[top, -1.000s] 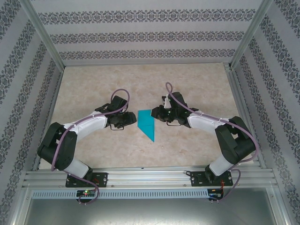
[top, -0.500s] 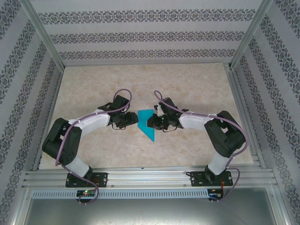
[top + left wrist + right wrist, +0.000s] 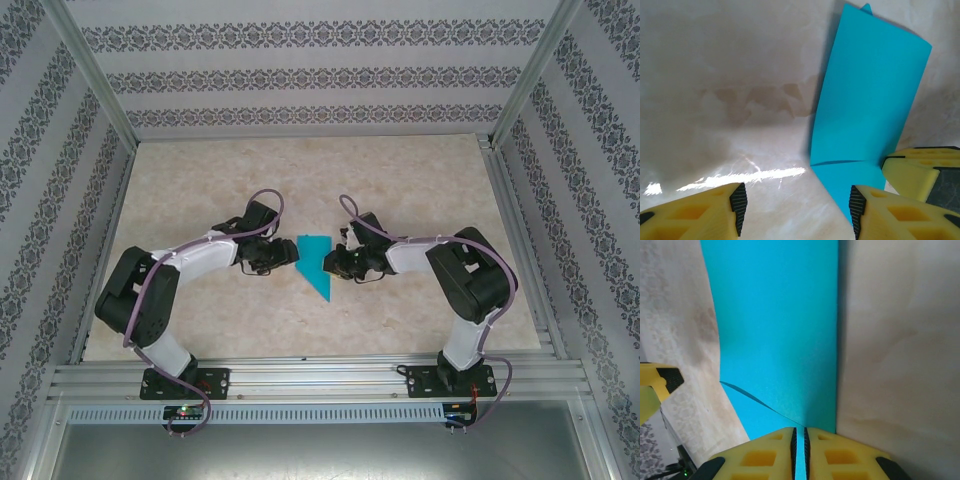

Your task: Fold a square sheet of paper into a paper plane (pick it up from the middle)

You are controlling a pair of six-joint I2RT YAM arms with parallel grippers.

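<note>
Lying near the middle of the pale marbled surface (image 3: pixel 200 190), the folded turquoise paper (image 3: pixel 314 258) tapers to a sharp tip pointing toward the arm bases, with its wider, straight end facing away from them. The two arms meet over it from either side. The right hand (image 3: pixel 333 264) is nearly closed over the paper's right-hand edge; its wrist view shows the yellow fingers (image 3: pixel 765 450) pressed almost together with a thin strip of the sheet (image 3: pixel 780 325) showing between them. The left hand (image 3: pixel 287 258) is released, just beside the paper's left edge. Its wrist view shows the two fingers well apart (image 3: pixel 797 210) and low over the surface, the creased sheet (image 3: pixel 870 95) ahead of them.
</note>
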